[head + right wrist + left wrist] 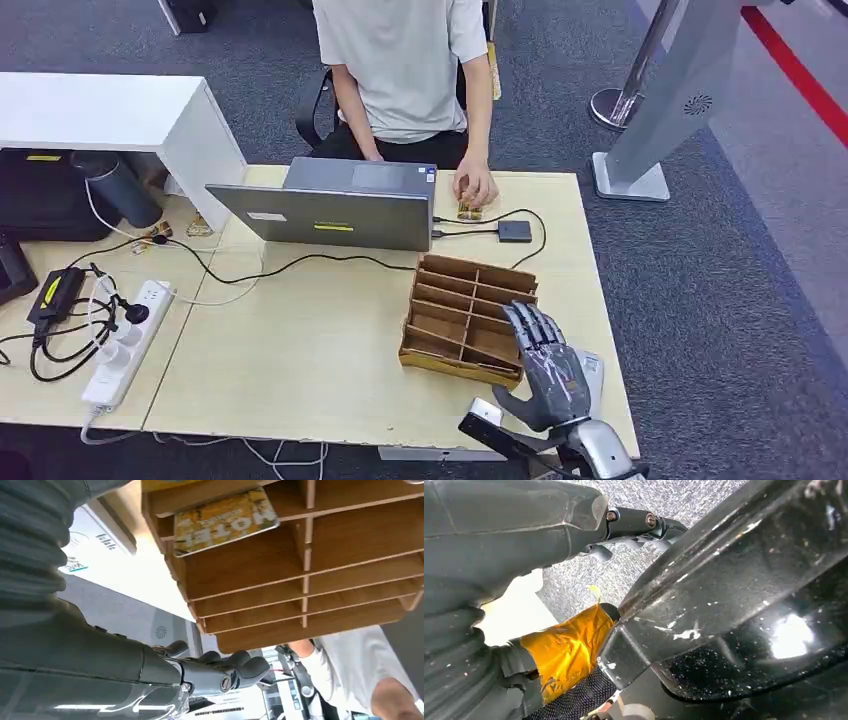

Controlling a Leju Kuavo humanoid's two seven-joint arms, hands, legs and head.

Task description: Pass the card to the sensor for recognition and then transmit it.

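A yellow card (225,520) printed "MOTEL" leans in an end slot of the wooden slotted rack (260,575). The rack (450,310) sits on the pale table's right half. My right hand (548,372) hovers with spread fingers over the rack's near right corner and holds nothing; its dark fingers (235,670) stretch out beside the rack. A white flat device (593,366) lies at the table edge under that hand, also seen as a printed white panel (92,547). My left hand (519,535) hangs over grey carpet with nothing in it.
A person sits behind the table, one hand (476,186) on a small yellow stack. A grey laptop (330,205) stands between us, cabled to a small black box (515,231). A power strip (125,340) and cables lie at the left. A grey stand (650,110) rises at the right.
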